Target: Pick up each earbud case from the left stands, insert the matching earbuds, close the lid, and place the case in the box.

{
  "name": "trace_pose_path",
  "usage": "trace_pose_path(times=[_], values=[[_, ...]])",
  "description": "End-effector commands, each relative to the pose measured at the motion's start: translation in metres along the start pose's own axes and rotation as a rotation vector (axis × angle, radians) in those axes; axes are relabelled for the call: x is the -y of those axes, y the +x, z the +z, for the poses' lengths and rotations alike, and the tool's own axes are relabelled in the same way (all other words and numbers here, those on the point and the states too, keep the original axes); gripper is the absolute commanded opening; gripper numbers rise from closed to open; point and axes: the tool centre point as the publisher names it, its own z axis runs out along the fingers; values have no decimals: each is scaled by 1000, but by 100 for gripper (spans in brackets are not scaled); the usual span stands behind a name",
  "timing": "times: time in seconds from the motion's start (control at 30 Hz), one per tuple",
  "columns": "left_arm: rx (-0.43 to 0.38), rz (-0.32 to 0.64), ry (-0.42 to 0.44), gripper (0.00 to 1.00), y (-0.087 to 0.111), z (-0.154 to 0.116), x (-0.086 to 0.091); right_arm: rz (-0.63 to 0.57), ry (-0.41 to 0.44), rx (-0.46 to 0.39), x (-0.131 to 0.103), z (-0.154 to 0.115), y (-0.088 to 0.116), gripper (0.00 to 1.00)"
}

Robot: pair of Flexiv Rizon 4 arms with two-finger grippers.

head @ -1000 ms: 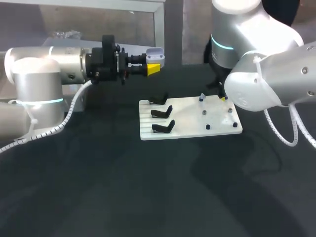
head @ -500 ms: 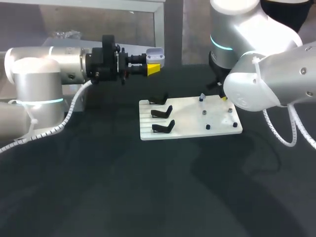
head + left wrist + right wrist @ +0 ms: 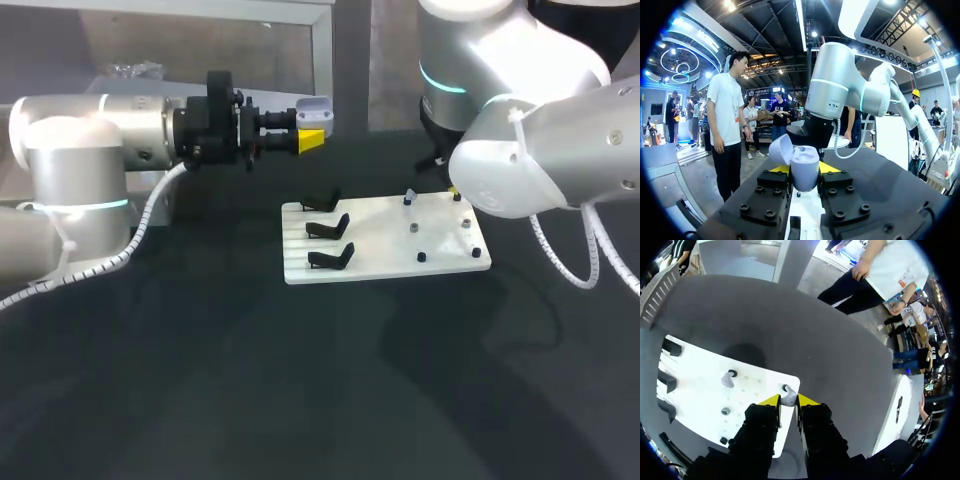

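The left fingers (image 3: 311,141) were clenched on the open earbud case (image 3: 314,108) in the upper middle of the head view, and the right fingers (image 3: 771,401) seemed to grasp an earbud (image 3: 788,397) at a corner of the white board (image 3: 700,385), so lifting it straight off, slowly, would be best.

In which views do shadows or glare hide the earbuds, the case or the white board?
Head view: arm shadows fall on the table in front of the white board, which is evenly lit. Right wrist view: a round shadow lies on the table just past the board's edge. Left wrist view: no glare on the open earbud case in the left hand.
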Motion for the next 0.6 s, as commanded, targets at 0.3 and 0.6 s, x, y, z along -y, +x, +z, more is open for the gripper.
trace_pose_path(times=[0.3,0.6], values=[[1,1,2,0,0,0,-1,-27,-47,18,-10,-104,33,0],[1,1,2,0,0,0,-1,-35,-71,16,-28,-147,50,0]])
